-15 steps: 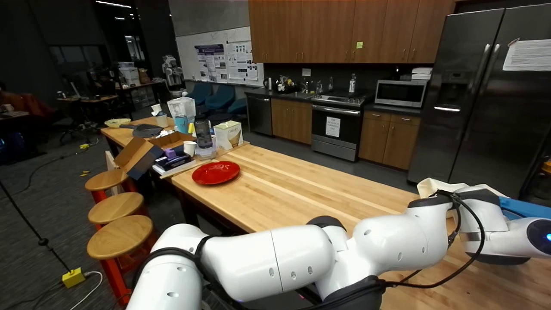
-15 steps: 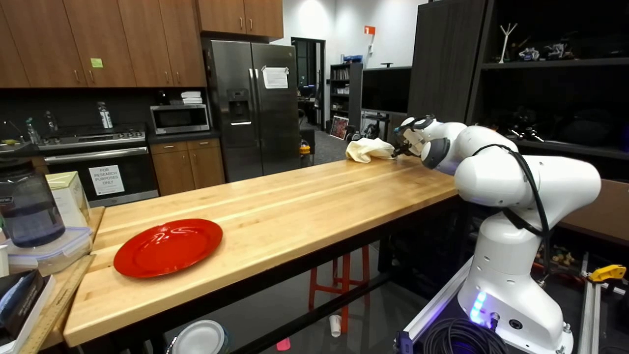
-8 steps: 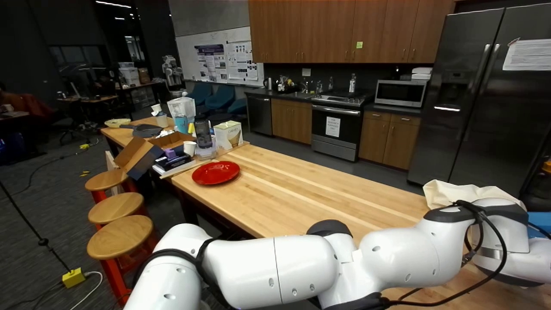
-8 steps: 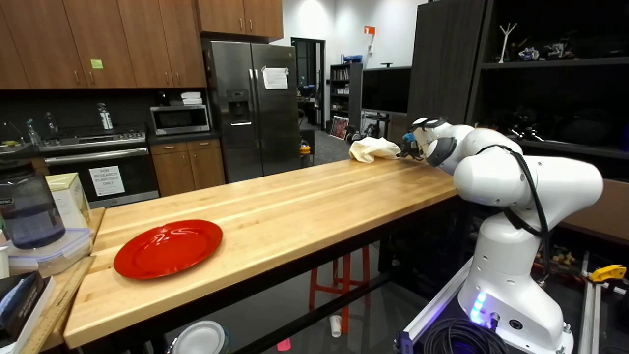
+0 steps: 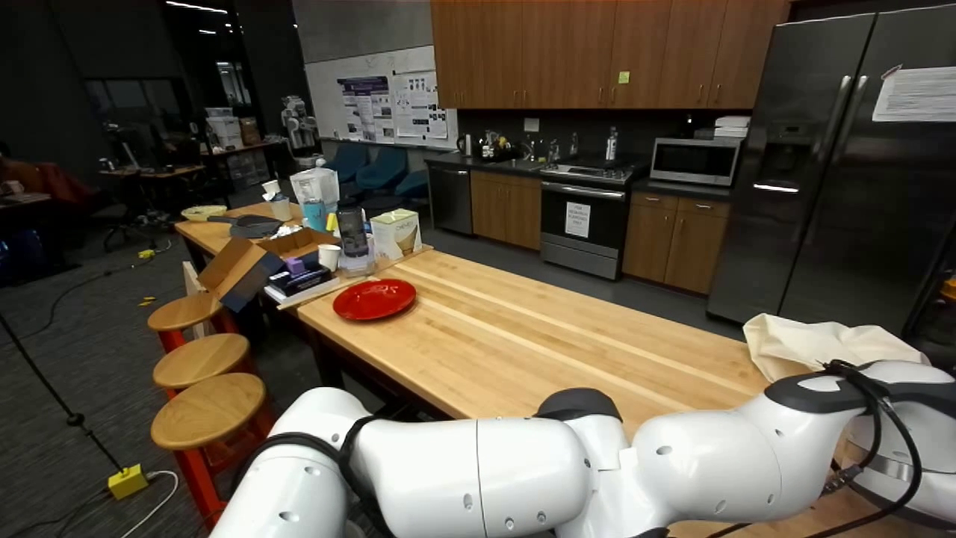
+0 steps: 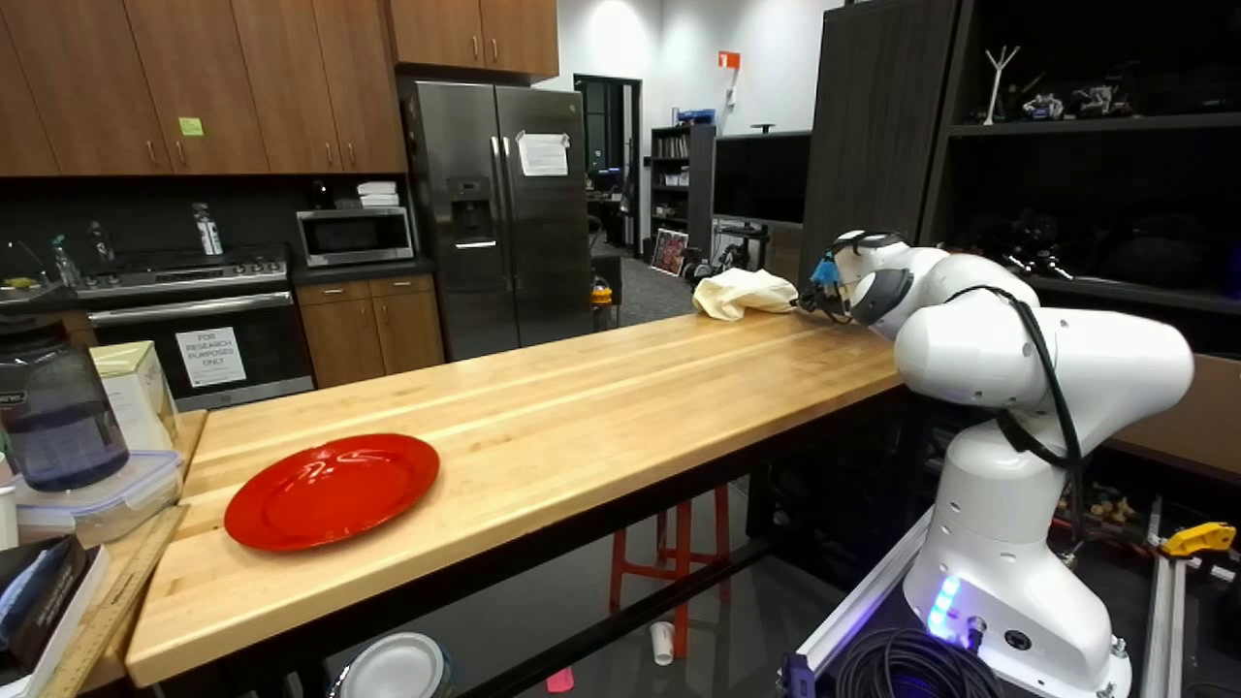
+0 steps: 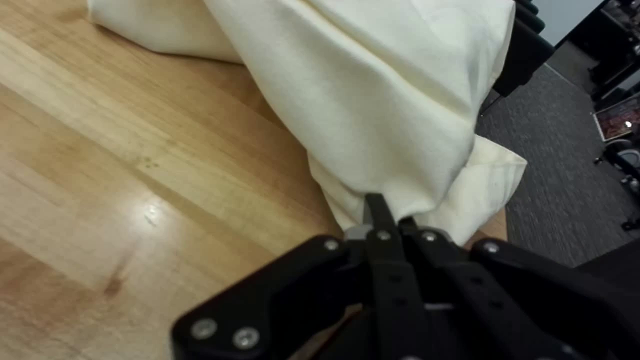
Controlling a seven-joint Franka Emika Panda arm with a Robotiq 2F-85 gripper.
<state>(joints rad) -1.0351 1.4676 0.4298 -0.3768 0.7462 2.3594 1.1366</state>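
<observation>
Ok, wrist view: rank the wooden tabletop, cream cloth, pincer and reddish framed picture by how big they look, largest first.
1. wooden tabletop
2. cream cloth and pincer, left unranked: the pincer sits mostly nearer the camera
3. reddish framed picture

your gripper (image 7: 392, 212) was black, dotted with silvery screws (image 7: 204, 328); your cloth (image 7: 370, 100) was plain cream. your arm (image 6: 1008, 359) was white with dark grey joint caps (image 5: 579, 404), and its cable (image 6: 1068, 427) was black. around you, the tabletop (image 6: 543, 446) was honey-toned wood with paler stripes, the plate (image 6: 332, 491) solid red, the cabinets (image 5: 567, 52) brown, the fridge (image 6: 543, 233) dark grey, the stools (image 5: 202, 359) red-legged with tan seats (image 5: 208, 407), and the sticky note (image 6: 190, 125) yellow-green.
</observation>
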